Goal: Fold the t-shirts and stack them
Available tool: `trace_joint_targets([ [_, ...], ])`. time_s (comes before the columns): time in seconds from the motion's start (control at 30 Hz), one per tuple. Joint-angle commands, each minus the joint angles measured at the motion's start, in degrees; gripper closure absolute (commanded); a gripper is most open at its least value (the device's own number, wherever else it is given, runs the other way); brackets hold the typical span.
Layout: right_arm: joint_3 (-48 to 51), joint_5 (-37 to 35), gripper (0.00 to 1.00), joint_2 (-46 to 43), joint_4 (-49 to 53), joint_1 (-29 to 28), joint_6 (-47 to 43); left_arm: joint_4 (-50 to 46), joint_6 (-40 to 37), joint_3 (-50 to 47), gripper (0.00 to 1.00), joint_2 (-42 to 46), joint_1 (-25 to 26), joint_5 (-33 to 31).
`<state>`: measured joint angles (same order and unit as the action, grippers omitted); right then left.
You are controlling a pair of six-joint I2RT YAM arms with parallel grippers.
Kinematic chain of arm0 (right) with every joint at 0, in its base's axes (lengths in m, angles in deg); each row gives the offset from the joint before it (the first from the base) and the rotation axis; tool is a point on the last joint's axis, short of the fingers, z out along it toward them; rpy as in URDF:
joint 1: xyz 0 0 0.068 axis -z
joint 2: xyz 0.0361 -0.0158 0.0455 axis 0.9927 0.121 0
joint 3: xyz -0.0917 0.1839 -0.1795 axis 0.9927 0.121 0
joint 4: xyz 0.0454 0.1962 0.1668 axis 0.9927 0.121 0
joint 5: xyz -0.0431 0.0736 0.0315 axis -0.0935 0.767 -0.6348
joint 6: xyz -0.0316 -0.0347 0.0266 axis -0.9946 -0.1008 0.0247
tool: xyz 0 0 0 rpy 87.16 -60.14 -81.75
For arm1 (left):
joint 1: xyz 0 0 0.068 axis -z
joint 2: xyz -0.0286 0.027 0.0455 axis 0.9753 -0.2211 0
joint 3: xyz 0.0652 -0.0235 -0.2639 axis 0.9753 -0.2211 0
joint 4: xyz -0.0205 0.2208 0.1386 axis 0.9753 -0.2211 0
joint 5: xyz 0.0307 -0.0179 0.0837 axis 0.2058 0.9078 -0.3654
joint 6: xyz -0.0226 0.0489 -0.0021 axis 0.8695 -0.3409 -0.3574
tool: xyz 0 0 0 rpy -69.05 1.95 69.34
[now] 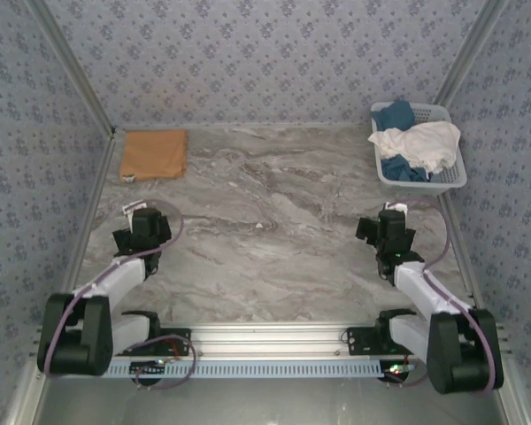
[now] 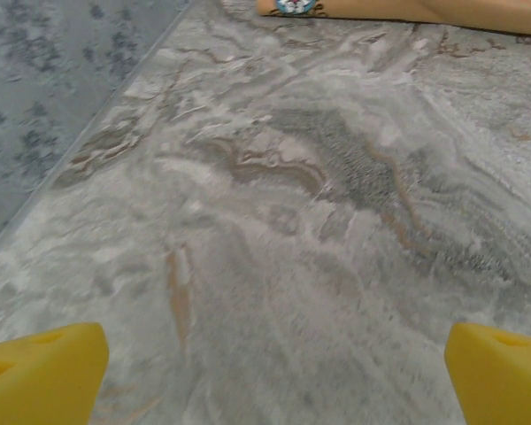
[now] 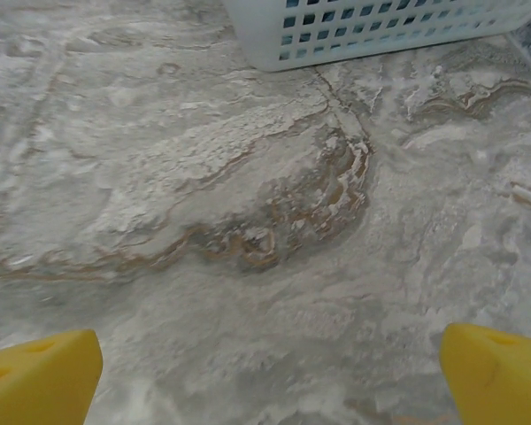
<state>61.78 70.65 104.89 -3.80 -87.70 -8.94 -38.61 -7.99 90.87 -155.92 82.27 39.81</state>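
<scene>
**Both grippers wide over the marbled tabletop, shirts at the far corners**

Toward the near edge of the tabletop (image 1: 274,230), a smooth slab veined in grey, white and rust, both tools hover with nothing between their jaws. The left gripper (image 1: 146,211) (image 2: 270,376) spreads its blocky yellow fingers (image 2: 40,372) fully apart over the stone. The right gripper (image 1: 391,217) (image 3: 270,376) is spread just as wide.

At the far left corner lies the orange-tan t-shirt (image 1: 154,154) (image 2: 380,9), folded into a flat, soft-edged rectangle, a bit of blue-and-white print showing at its near edge.

At the far right corner stands the basket (image 1: 418,184) (image 3: 380,31), white plastic lattice with square holes. A crumpled white t-shirt (image 1: 420,142) is heaped over rumpled blue t-shirts (image 1: 394,115) inside it.
</scene>
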Motion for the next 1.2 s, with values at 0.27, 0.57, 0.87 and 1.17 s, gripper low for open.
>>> trace_joint_targets([
  [0.27,-1.53,3.18,0.0,19.67,-35.33,4.52,-8.83,29.02,-7.3,3.25,0.02,-15.6,-5.21,12.6],
  [0.57,2.9,8.96,0.0,25.13,-46.92,6.38,-7.53,38.21,-8.14,-0.28,0.02,-19.56,-5.31,15.23],
  [0.87,-0.07,6.18,0.0,26.36,-44.29,4.82,-11.17,39.4,-8.35,-0.48,0.02,-19.94,-5.31,15.17],
  [1.17,0.22,7.45,0.0,26.53,-45.03,4.02,-11.62,38.57,-8.99,0.04,0.02,-19.97,-4.68,14.43],
])
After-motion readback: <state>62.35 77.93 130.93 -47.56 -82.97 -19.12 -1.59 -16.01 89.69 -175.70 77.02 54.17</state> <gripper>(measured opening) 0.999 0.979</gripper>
